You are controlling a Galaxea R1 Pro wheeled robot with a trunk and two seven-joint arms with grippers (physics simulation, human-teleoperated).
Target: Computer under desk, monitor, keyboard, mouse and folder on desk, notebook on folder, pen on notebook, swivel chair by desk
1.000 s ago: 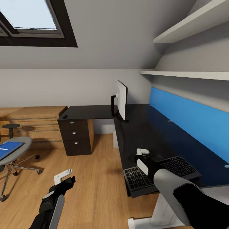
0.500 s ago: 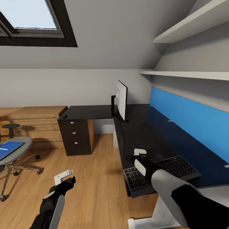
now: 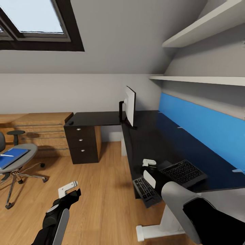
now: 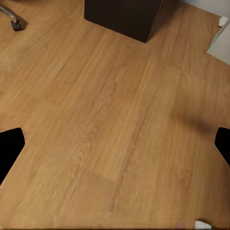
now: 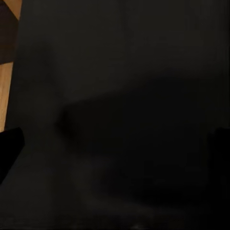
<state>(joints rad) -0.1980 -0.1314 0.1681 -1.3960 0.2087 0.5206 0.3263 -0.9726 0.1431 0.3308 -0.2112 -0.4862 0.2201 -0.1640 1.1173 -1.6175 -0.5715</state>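
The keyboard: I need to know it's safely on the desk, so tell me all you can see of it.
The keyboard is flat, long and black with dark grey keys. It lies skewed on the black desk at the near end, one end jutting past the front edge over the floor. The right arm crosses its middle, with the right gripper just above.

1. Wooden floor (image 4: 115,120) of warm orange-brown planks runs on a slant across nearly the whole picture.
2. The black tips of the left gripper's fingers (image 4: 9,148) show at the two side edges, far apart, with only bare floor between them.
3. A dark, almost black drawer unit (image 4: 125,15) stands on the floor at one edge, its lower corner pointing inward.
4. A black caster of the swivel chair (image 4: 13,21) rests on the planks in a corner.
5. A white desk foot (image 4: 221,36) enters at the opposite corner.
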